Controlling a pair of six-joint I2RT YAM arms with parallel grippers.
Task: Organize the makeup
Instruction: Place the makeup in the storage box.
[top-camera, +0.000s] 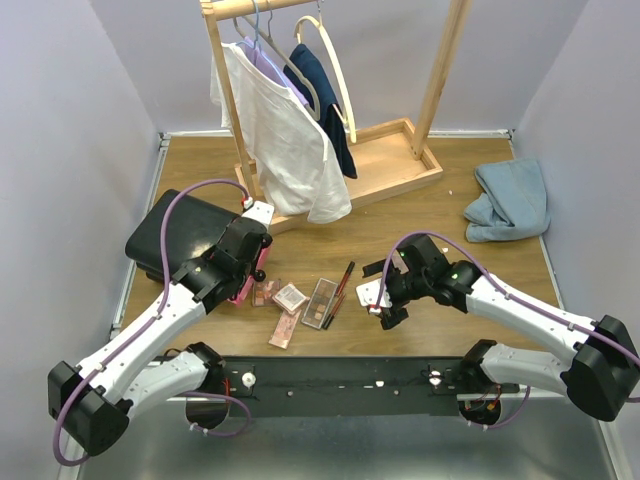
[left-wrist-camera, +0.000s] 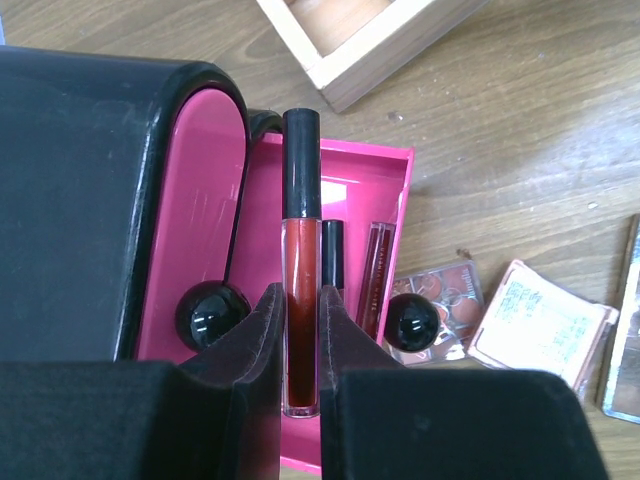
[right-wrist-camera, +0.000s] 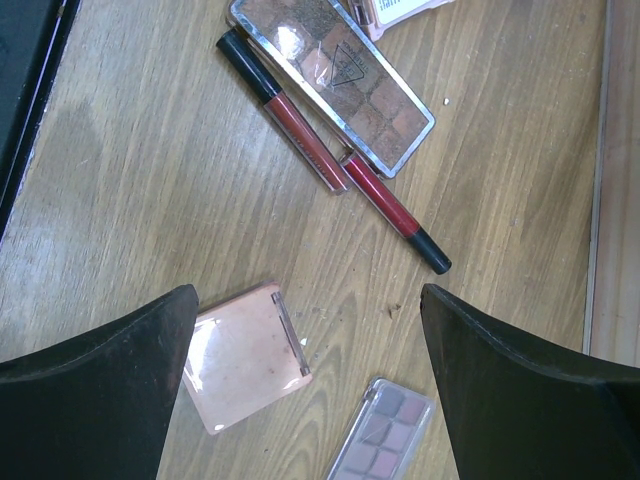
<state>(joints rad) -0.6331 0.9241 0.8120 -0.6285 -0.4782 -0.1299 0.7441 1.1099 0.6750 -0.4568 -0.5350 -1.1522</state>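
- While its jaws stand wide apart and hold nothing, the right end effector (right-wrist-camera: 308, 300) hangs over the worktop (right-wrist-camera: 130, 200). A square peach compact (right-wrist-camera: 245, 355) and a small pink palette (right-wrist-camera: 380, 440) lie under it.
- Just past those, a red tube (right-wrist-camera: 285, 115) and a second red tube (right-wrist-camera: 390, 210), both black-capped, lie beside a long brown palette (right-wrist-camera: 335, 85).
- Further left, the left end effector (left-wrist-camera: 300, 300) is clamped on a dark-red tube (left-wrist-camera: 300, 250) with a black cap, held lengthwise over an open pink drawer (left-wrist-camera: 370, 170). Whether the tube touches the drawer cannot be told.
- Two more slim tubes (left-wrist-camera: 377, 270) lie inside that drawer, which sticks out of a black case (left-wrist-camera: 70, 200).
- At the far side stand a wooden clothes rack (top-camera: 400, 165) and, to the right, a crumpled blue cloth (top-camera: 510, 200).
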